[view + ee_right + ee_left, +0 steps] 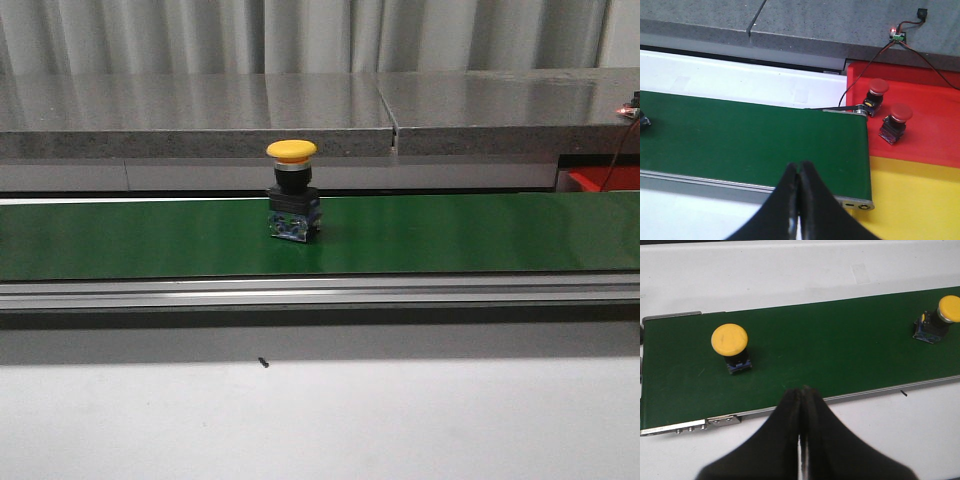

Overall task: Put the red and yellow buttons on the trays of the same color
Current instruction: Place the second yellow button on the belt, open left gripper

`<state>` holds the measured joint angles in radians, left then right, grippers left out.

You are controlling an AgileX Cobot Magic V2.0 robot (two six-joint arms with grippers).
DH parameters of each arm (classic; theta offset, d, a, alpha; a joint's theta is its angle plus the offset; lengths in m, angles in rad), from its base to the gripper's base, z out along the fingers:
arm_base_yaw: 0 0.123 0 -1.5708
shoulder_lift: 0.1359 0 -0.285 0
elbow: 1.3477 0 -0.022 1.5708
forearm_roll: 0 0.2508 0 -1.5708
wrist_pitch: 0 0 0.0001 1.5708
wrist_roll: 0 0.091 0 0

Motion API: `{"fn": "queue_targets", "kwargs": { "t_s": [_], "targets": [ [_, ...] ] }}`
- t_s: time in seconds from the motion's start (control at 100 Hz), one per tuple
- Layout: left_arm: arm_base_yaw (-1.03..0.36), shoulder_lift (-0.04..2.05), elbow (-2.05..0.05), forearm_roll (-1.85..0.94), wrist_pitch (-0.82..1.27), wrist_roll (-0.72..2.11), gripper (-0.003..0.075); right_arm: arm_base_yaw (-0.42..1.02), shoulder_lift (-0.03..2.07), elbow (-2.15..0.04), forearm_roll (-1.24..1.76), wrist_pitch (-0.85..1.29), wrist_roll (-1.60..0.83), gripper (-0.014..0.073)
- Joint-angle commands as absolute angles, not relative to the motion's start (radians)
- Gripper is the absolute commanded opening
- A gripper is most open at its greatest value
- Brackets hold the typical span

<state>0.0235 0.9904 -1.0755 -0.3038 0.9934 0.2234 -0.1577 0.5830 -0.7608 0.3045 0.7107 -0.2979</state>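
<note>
A yellow button [292, 190] stands upright on the green belt [450, 235], left of the front view's middle. In the left wrist view this button [940, 317] is far along the belt, and a second yellow button [730, 346] stands near the belt's other end. Two red buttons [876, 95] [896, 121] lie on the red tray [930, 125] past the belt's end. The yellow tray [920, 200] adjoins it. My left gripper [801, 392] is shut and empty over the belt's near rail. My right gripper [799, 166] is likewise shut on nothing near the belt's tray end.
A grey stone ledge [200, 115] runs behind the belt. A small circuit board [897, 35] with wires sits on it above the red tray. White tabletop [320, 420] lies in front of the belt's aluminium rail [320, 293].
</note>
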Motion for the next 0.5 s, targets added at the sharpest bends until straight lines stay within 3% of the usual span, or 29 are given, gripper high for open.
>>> {"fn": "queue_targets", "kwargs": {
  "t_s": [0.0, 0.49],
  "targets": [
    [0.016, 0.931, -1.066, -0.333, 0.948, 0.226, -0.0020, -0.159, 0.585, -0.785, 0.319, 0.643, -0.306, -0.0066],
    [0.016, 0.626, -0.862, -0.333, 0.876, 0.228, -0.0020, -0.159, 0.585, -0.785, 0.319, 0.643, -0.306, -0.0066]
  ]
}}
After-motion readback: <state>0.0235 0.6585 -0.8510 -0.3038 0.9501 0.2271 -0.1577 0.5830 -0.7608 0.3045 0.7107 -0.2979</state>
